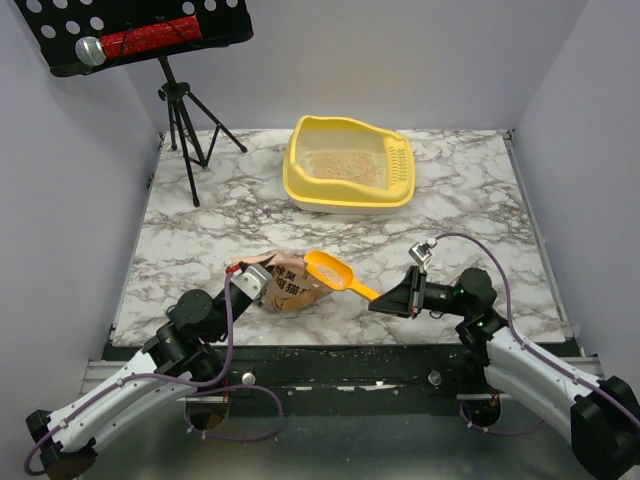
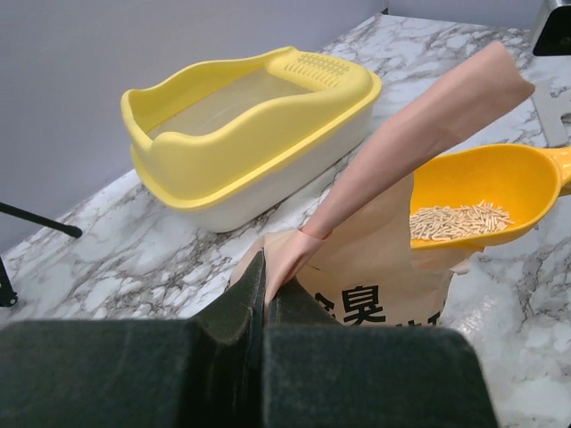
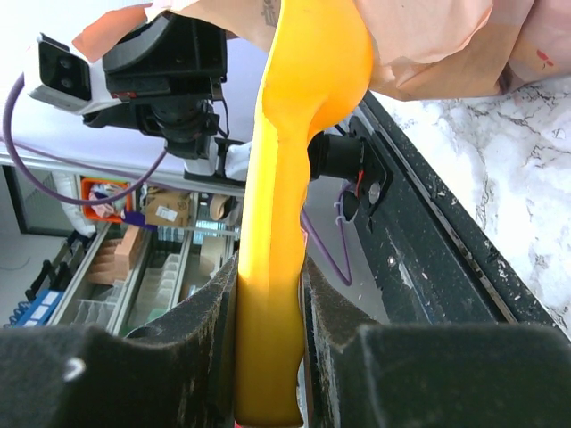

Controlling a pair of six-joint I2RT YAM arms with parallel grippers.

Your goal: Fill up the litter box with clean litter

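Right gripper clamps the scoop handle; left gripper pinches the bag. Keep the scoop level carrying litter far to the box.

Marble table carries litter box, bag (standing upright), tripod.

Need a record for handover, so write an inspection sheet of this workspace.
Surface: marble table; stray grains along its near edge.
Job's things: litter box at the back, thin litter layer inside; bag; scoop holding pellets at the bag's top.
Clutter: tripod back left.
Grippers: left gripper shut on the bag's edge; right gripper shut on the scoop's handle.
Cables: purple cables loop off both arms.
Surroundings: plain pale walls; shelves with drawers and boxes beyond.
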